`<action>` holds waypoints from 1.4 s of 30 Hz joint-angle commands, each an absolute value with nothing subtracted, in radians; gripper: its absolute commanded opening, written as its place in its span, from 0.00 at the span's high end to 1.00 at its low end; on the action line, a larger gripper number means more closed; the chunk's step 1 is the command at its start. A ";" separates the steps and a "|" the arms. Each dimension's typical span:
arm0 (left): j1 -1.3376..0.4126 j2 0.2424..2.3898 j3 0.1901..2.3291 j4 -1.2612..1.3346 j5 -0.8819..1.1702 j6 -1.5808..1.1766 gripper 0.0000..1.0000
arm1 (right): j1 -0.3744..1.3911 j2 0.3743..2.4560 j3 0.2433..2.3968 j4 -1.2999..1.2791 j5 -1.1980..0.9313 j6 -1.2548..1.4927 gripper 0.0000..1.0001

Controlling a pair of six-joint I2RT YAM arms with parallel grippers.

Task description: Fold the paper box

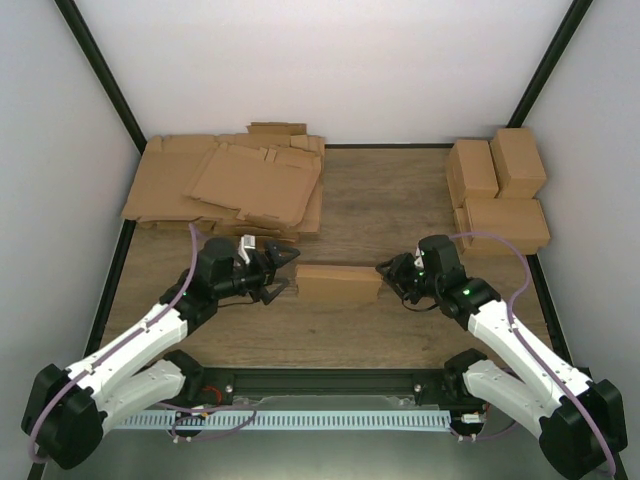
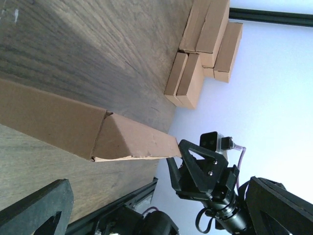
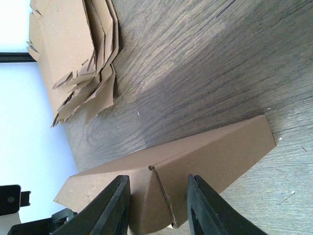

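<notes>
The paper box, a small oblong of brown cardboard, is held above the wooden table between the two arms. My right gripper is shut on its right end. In the right wrist view the box has its end flap between the two black fingers. My left gripper stands wide open just off the box's left end, holding nothing. The left wrist view shows the box running away from the camera, with the right gripper at its far end. The left fingers sit spread at the bottom corners.
A pile of flat notched cardboard sheets lies at the back left and shows in the right wrist view as cardboard sheets. Several folded boxes are stacked at the back right. A black rail runs along the near edge.
</notes>
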State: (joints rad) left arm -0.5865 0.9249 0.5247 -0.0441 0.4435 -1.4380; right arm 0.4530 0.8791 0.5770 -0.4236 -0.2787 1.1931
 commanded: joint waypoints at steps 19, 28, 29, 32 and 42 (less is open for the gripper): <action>-0.629 0.988 0.476 0.095 0.425 -1.580 0.26 | 0.448 0.896 0.592 -0.478 -0.274 1.175 0.66; -0.630 1.061 0.437 0.171 0.424 -1.593 0.44 | 0.448 0.885 0.583 -0.485 -0.274 1.177 0.66; -0.632 1.069 0.437 0.174 0.427 -1.592 0.45 | 0.448 0.884 0.583 -0.486 -0.275 1.177 0.66; -0.631 1.078 0.437 0.175 0.425 -1.590 0.48 | 0.448 0.881 0.583 -0.487 -0.275 1.178 0.66; -0.633 1.082 0.430 0.142 0.407 -1.578 0.68 | 0.448 0.887 0.568 -0.474 -0.277 1.180 0.66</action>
State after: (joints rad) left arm -0.6292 1.0740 0.4423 0.1532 0.4210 -1.5936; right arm 0.4530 0.8833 0.5781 -0.4271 -0.2806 1.1870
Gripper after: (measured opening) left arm 0.332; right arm 0.338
